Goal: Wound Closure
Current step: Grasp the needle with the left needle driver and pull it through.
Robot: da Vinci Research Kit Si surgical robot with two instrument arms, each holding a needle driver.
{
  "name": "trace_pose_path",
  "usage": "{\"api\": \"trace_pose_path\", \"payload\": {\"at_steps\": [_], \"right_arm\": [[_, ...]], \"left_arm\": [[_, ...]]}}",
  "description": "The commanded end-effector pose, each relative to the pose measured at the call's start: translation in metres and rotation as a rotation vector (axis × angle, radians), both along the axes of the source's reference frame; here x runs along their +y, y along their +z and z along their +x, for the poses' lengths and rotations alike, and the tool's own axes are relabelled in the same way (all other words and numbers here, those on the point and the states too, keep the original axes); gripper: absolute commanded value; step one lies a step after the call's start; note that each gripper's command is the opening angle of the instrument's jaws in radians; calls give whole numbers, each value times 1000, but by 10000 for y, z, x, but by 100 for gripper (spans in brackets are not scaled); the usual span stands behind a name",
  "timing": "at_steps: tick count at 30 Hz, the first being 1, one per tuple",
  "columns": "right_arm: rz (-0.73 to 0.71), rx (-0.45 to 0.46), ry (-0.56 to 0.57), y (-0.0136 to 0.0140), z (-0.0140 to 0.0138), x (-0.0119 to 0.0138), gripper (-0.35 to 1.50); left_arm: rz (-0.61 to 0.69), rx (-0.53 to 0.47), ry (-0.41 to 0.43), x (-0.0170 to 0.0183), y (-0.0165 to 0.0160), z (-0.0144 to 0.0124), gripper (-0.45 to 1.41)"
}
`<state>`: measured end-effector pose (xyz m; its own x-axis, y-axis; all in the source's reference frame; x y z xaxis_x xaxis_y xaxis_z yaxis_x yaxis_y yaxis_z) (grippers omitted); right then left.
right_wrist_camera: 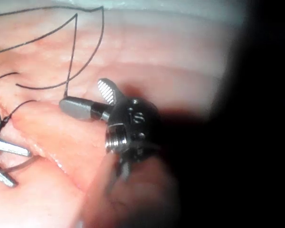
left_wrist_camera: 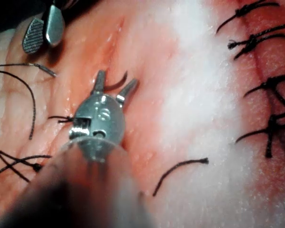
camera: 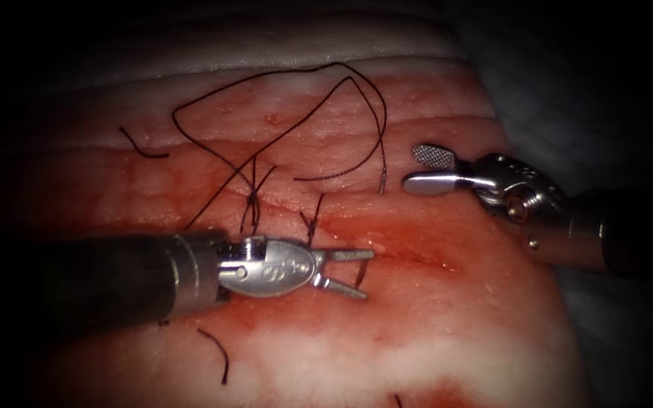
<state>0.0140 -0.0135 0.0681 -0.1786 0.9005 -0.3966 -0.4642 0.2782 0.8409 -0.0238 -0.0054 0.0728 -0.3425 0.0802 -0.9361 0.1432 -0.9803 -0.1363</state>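
The left hand (camera: 353,273) gapes around the needle (camera: 360,276) in the tissue (camera: 455,317) at the cut (camera: 417,257), the right hand (camera: 426,168) gapes empty; stiff, slippery, best gripped mid-curve

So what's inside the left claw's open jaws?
A short arc of the needle sits, ungripped, between the open jaws of the left claw; the rest is hidden by the tissue. The right claw, also open, holds nothing.

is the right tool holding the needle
No, the right tool is open with nothing between its jaws; the needle lies between the left tool's open jaws.
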Motion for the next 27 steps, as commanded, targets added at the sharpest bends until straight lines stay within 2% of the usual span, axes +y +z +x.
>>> {"api": "trace_pose_path", "payload": {"at_steps": [1,3,5,7,8,12,20,27], "right_arm": [[-4,4,1,6,10,0,108],[-5,1,0,7,11,-1,105],[-6,-2,-1,8,13,-4,101],[-7,-5,-2,9,15,-6,98],[-5,-9,-6,8,16,-8,91],[-4,-10,-8,6,16,-10,88],[5,-23,-30,6,16,-13,79],[6,-20,-43,5,16,-15,79]], "left_arm": [[0,-3,1,2,6,-6,9],[0,-8,2,3,8,-6,-8],[-2,-13,2,5,11,-5,-45],[6,-22,9,7,13,-4,-45],[51,-49,30,8,14,-2,-45],[184,-68,58,7,7,0,-45],[549,-89,95,15,-41,-1,-45],[787,-87,133,33,-88,3,-45]]}}
